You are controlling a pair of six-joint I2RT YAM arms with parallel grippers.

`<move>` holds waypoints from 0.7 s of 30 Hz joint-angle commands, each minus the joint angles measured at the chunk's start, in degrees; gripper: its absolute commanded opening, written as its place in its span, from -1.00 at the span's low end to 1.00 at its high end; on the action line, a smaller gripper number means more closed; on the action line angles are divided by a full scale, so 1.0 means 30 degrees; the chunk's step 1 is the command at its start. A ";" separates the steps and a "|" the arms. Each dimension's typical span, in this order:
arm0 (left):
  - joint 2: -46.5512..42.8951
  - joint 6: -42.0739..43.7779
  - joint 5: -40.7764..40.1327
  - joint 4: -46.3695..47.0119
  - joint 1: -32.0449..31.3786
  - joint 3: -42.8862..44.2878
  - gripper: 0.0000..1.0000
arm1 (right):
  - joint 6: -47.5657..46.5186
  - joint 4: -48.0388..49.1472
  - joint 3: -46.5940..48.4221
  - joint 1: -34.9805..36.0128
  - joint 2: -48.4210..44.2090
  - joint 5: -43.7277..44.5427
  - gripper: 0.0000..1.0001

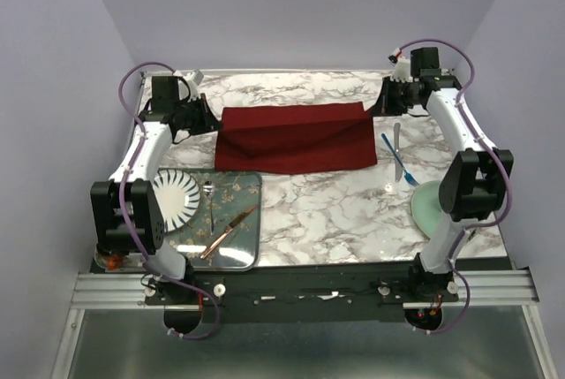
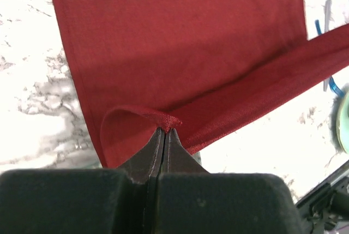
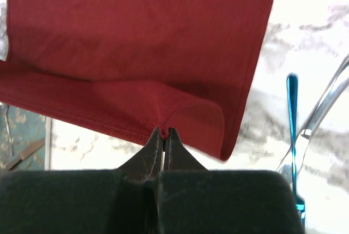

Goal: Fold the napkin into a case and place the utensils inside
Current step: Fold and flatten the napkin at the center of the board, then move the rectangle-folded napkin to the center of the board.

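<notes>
Seemingly marble table (image 1: 335,211), napkin (image 1: 296,136), lilac walls (image 1: 291,8)

napkin (image 1: 296,139): centre-back of table (image 1: 335,220)
fork (image 1: 399,160): right of napkin, on table
tray (image 1: 243,186): front-left, holds plate (image 1: 177,200), knife (image 1: 228,231)
dish (image 1: 424,207): before fork

Maroon on marble

The napkin (image 1: 296,138) is plain dark red, unpatterned, on a table (image 1: 335,211) of white marble veined grey. At 3 o'clock are a fork (image 1: 399,160) with a bright blue handle and a pale silvery utensil (image 1: 396,136), and at 4 a mint-green plate (image 1: 424,209). At 8 o'clock are a black-and-white striped plate (image 1: 177,198), a sage tray (image 1: 240,186) (pale blossom print) and a copper-coloured knife (image 1: 228,231).
</notes>
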 commanded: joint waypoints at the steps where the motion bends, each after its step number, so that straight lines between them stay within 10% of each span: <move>1: 0.3413 -0.0014 -0.3252 0.0317 0.0550 0.2402 -1.00 | -0.0751 0.0457 0.3108 -0.0909 0.3380 0.3797 -0.99; 10: 0.8164 -0.0864 -0.3721 0.1019 0.0374 0.5655 -0.98 | 0.0304 0.0366 0.7535 -0.0821 0.8159 0.2891 -0.75; 14: 0.9691 -0.0690 -0.3837 0.0581 0.0432 0.7237 -0.35 | 0.0363 0.0281 0.8821 -0.0821 0.9097 0.2685 0.39; 21: 1.0775 0.0803 -0.3634 -0.0031 0.0608 1.0044 0.60 | -0.1219 0.0309 1.0550 -0.0850 0.9856 0.2451 0.78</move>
